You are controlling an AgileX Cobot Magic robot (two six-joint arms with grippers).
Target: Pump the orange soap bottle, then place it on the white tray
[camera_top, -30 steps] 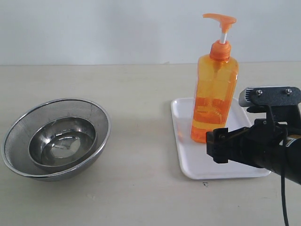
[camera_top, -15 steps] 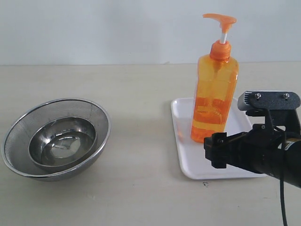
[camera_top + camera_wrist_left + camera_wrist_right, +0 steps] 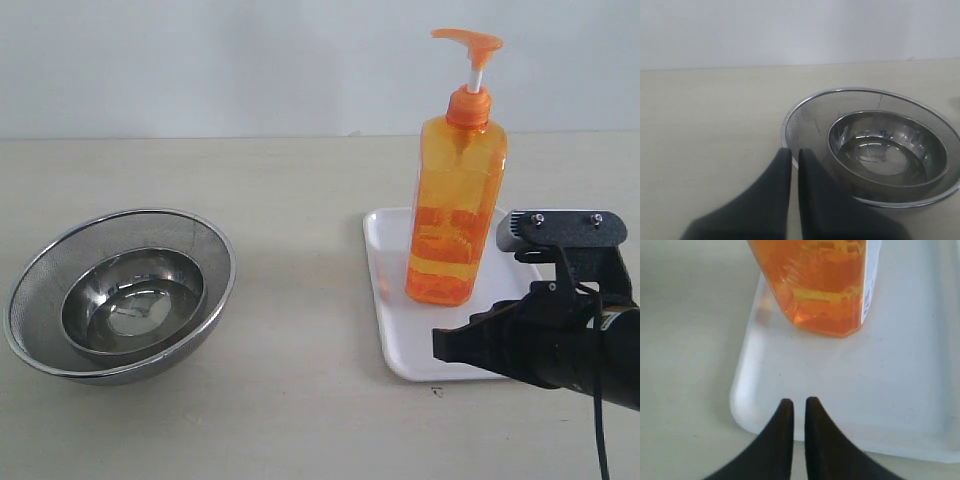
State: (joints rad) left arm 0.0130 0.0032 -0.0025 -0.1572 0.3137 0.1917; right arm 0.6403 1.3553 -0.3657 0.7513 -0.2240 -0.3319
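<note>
The right hand (image 3: 799, 401), made of two black tapering fingers, is closed, with only a thin slit between the tips and nothing gripped between them. In the exterior view the right hand (image 3: 441, 345) sits low at the near edge of the white tray (image 3: 383, 300), a flat rectangular plastic piece with rounded corners and a low raised rim. The hand's tips point toward the tray and stand clear of the bottle on it. That orange soap bottle (image 3: 455, 210), tall and translucent with a rectangular body, stands upright on the far part of the tray. Its orange pump head (image 3: 467, 40) is raised on a white stem. From the right wrist, the bottle's base (image 3: 820, 290) rests flat on the tray's bare white floor (image 3: 790, 370), just beyond the fingertips but apart from them, and a strip of white label shows along one side. The left hand (image 3: 794, 151) is likewise closed on nothing, its black fingers nearly touching, well short of a round steel mesh bowl (image 3: 805, 115). A smaller polished steel bowl (image 3: 885, 150) nests inside it. In the exterior view the mesh bowl (image 3: 40, 290) and its inner bowl (image 3: 132, 300) lie on the pale beige tabletop (image 3: 300, 200), well apart from the tray, with a plain white wall (image 3: 200, 60) behind.
</note>
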